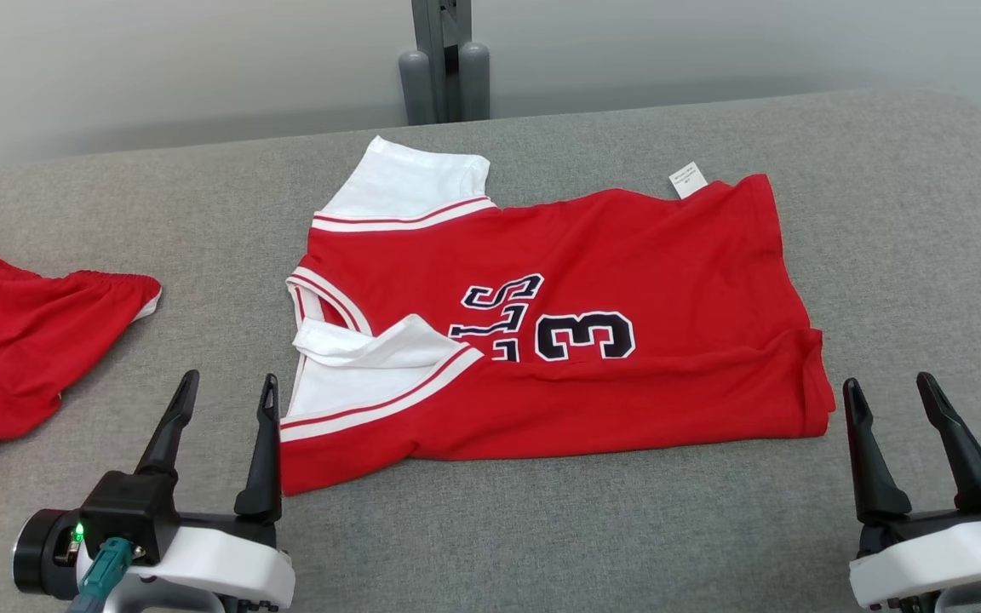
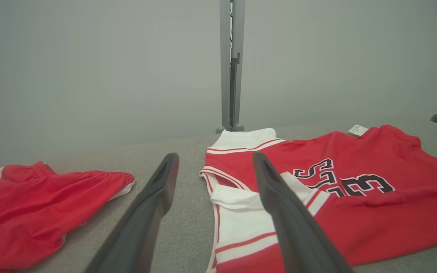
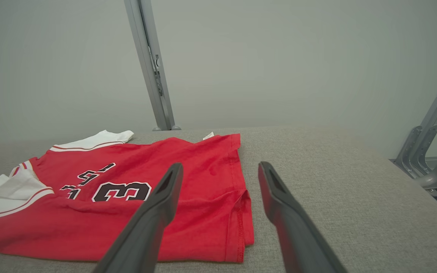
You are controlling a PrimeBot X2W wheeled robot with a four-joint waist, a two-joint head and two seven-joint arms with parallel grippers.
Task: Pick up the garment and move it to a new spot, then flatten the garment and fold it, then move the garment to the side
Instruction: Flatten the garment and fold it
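At the near edge of the table (image 1: 542, 545) both grippers stood spread and empty, the left gripper (image 1: 231, 379) low on the left and the right gripper (image 1: 886, 380) low on the right, fingers pointing away from the robot. Between them lay the jersey (image 1: 593, 255), its long axis running left to right across the table, so each arm faced one end. The neck end lay toward the left gripper, whose inner finger stood just beside the near left corner, perhaps touching the cloth, though the head view could not settle that. The hem (image 1: 784, 255) lay toward the right gripper, which stood just beside the near right corner and apart from it. The left looked slightly the nearer. One white sleeve (image 1: 354, 345) was turned over onto the chest, so flattening seemed unfinished. Red shorts (image 1: 14, 340) lay well apart at the far left. Grey fabric covered the table; behind it a metal post (image 1: 444, 60) rose against a plain pale wall (image 1: 158, 68)
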